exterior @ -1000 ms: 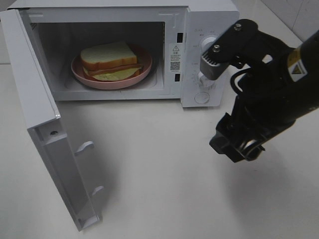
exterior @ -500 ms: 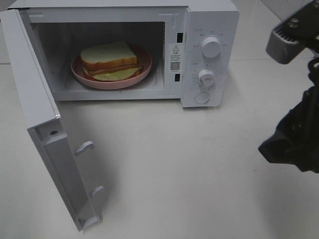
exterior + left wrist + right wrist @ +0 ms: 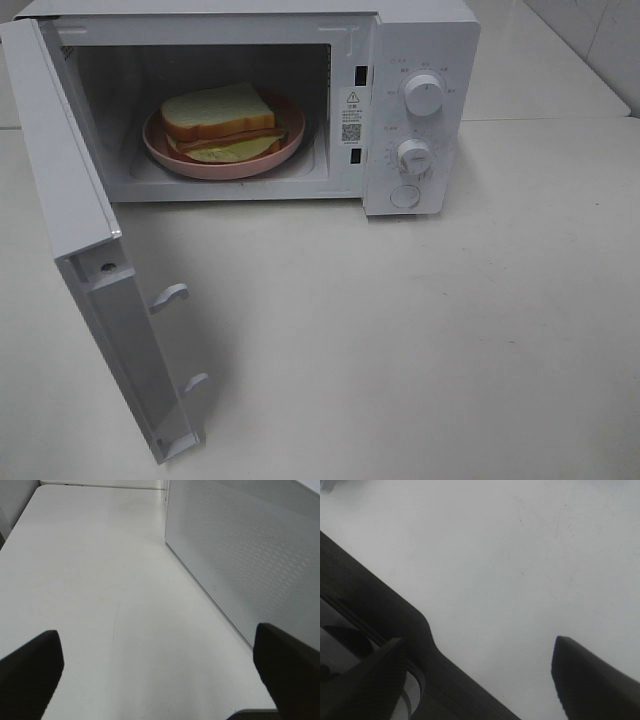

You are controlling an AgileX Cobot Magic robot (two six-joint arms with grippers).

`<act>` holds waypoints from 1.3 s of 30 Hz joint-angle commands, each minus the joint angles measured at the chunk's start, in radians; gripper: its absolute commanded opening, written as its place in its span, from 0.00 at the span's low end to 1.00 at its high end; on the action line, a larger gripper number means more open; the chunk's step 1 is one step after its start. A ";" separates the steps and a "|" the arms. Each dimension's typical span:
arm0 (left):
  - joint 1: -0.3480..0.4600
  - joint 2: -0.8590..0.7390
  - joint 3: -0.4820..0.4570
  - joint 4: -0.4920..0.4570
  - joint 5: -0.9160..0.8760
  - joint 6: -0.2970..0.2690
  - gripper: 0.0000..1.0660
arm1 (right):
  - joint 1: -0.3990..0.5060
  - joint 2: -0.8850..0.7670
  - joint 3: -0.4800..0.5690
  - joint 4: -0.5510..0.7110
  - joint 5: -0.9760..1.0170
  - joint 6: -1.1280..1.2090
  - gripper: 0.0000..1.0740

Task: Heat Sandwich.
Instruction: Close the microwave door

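Note:
The sandwich (image 3: 220, 122), white bread slices with a ham layer and pale filling, lies on a round pink plate (image 3: 160, 150) inside the open microwave (image 3: 420, 40). Neither arm shows in the exterior high view. In the left wrist view my left gripper (image 3: 160, 672) is open over bare table, its dark fingertips (image 3: 30, 665) wide apart, with a perforated white microwave panel (image 3: 250, 565) beside it. Over the white tabletop my right gripper (image 3: 485, 675) also stands open, and nothing lies between its fingers (image 3: 590, 680).
The microwave door (image 3: 90, 260) swings wide open toward the front left, its latch hooks facing inward. Two dials (image 3: 425, 95) and a round button sit on the control panel at the right. White table (image 3: 400, 340) spreads in front of the microwave.
The right arm, which hung in front of the control panel, has pulled away to the right and left the exterior view. The sandwich, plate and door have not moved.

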 commanded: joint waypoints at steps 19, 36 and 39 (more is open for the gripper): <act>-0.005 -0.019 0.003 -0.011 -0.010 -0.004 0.92 | -0.329 -0.462 0.214 0.000 0.050 0.059 0.71; -0.005 -0.019 0.003 -0.011 -0.010 -0.004 0.92 | -0.575 -0.754 0.286 0.010 -0.056 0.081 0.71; -0.005 -0.019 0.003 -0.011 -0.010 -0.004 0.92 | -0.602 -0.780 0.286 0.016 -0.062 0.081 0.71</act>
